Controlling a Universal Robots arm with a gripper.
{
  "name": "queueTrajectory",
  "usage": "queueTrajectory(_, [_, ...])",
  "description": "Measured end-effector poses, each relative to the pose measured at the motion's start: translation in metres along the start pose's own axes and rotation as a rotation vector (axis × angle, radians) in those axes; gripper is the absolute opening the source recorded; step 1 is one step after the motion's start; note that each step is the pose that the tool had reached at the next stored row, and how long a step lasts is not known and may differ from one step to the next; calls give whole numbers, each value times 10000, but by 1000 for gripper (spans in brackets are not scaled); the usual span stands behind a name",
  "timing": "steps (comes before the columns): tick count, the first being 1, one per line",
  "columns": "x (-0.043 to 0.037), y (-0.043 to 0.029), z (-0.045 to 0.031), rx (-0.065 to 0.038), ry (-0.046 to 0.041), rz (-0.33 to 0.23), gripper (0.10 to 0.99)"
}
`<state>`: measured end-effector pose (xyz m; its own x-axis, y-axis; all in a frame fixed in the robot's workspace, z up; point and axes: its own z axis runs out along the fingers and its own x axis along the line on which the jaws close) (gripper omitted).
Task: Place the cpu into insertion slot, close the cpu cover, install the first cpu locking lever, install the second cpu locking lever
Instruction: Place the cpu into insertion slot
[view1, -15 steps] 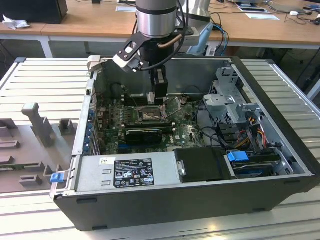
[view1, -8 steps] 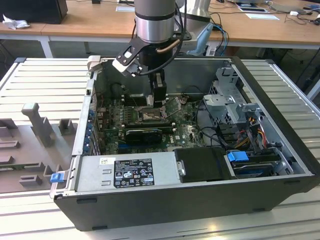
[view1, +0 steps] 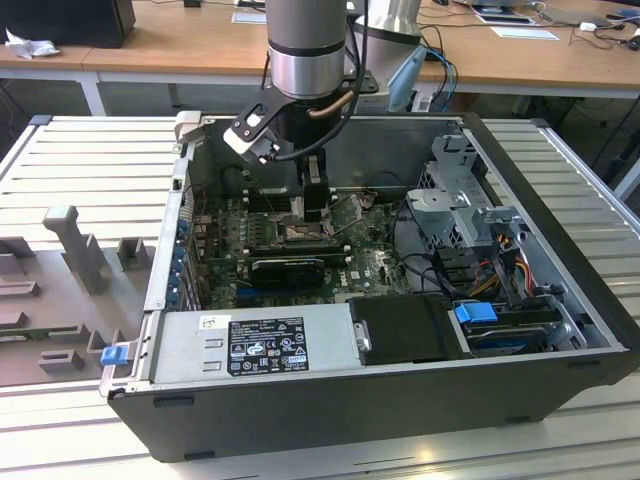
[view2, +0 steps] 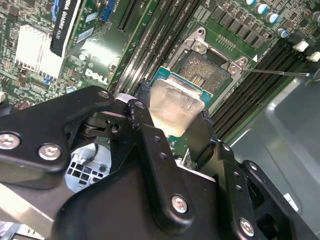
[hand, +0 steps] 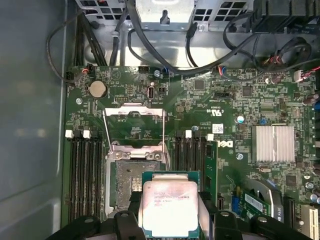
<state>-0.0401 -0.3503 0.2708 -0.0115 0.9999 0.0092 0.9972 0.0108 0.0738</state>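
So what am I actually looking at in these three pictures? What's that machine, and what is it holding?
It is a robot arm reaching into an opened desktop computer lying on its side. The exterior view looks on from outside. Both wrist views come from cameras riding on the arm, looking past its gripper. The gripper's two black fingers pinch a small silver chip, the computer's processor. It is held over the green circuit board, close to its empty square socket, not yet seated. The socket's metal cover is flipped open.
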Motion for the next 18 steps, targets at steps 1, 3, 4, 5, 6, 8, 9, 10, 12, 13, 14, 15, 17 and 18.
queueTrajectory(1, [9,-1,12,0,-18,-1,525])
queueTrajectory(3, [39,-5,49,0,-76,-6,525])
queueTrajectory(4, [80,-8,78,2,-166,-12,525])
queueTrajectory(5, [107,-9,89,2,-254,-18,525])
queueTrajectory(6, [125,-9,97,3,-305,-21,525])
queueTrajectory(8, [162,-10,122,4,-346,-25,525])
queueTrajectory(9, [176,-13,151,2,-344,-24,525])
queueTrajectory(10, [183,-15,178,3,-346,-25,525])
queueTrajectory(12, [189,-18,212,3,-346,-27,525])
queueTrajectory(13, [193,-22,242,4,-345,-41,525])
queueTrajectory(14, [197,-25,261,3,-343,-54,525])
queueTrajectory(15, [203,-28,279,3,-342,-63,525])
queueTrajectory(17, [212,-36,301,2,-341,-75,525])
queueTrajectory(18, [216,-41,312,3,-342,-80,525])
